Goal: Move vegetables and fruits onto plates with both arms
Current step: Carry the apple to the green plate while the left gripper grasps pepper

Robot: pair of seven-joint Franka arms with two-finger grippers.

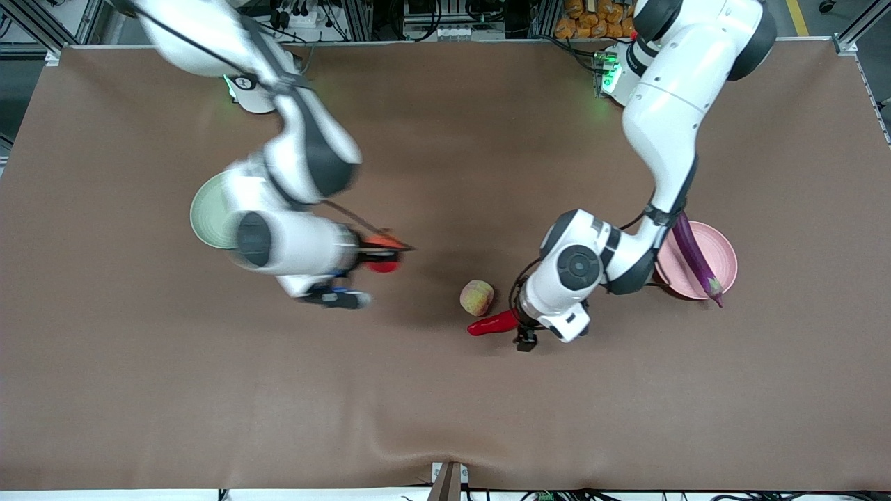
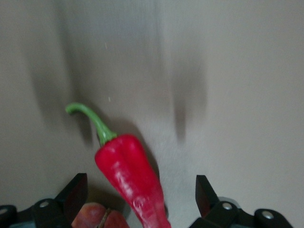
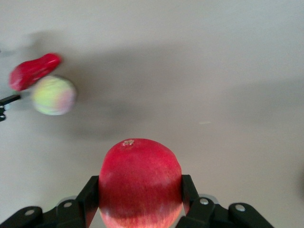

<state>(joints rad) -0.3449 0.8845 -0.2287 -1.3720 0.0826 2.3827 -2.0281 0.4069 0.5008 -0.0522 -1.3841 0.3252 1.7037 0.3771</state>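
My right gripper (image 1: 376, 256) is shut on the round red pomegranate (image 1: 382, 264) and holds it above the table beside the pale green plate (image 1: 207, 212); the right wrist view shows the fingers (image 3: 91, 194) pressed on the pomegranate (image 3: 140, 183). My left gripper (image 1: 523, 335) is open, low over the red chili pepper (image 1: 491, 323). In the left wrist view the chili (image 2: 129, 178) lies between the wide-apart fingers (image 2: 75, 194). The yellowish-pink peach (image 1: 477, 297) sits beside the chili. The purple eggplant (image 1: 695, 256) lies on the pale pink plate (image 1: 724, 252).
The brown table cloth (image 1: 445, 403) covers the table. The right arm hides part of the green plate. The left arm's elbow hangs over the pink plate's edge. The peach (image 3: 53, 95) and chili (image 3: 34, 71) also show in the right wrist view.
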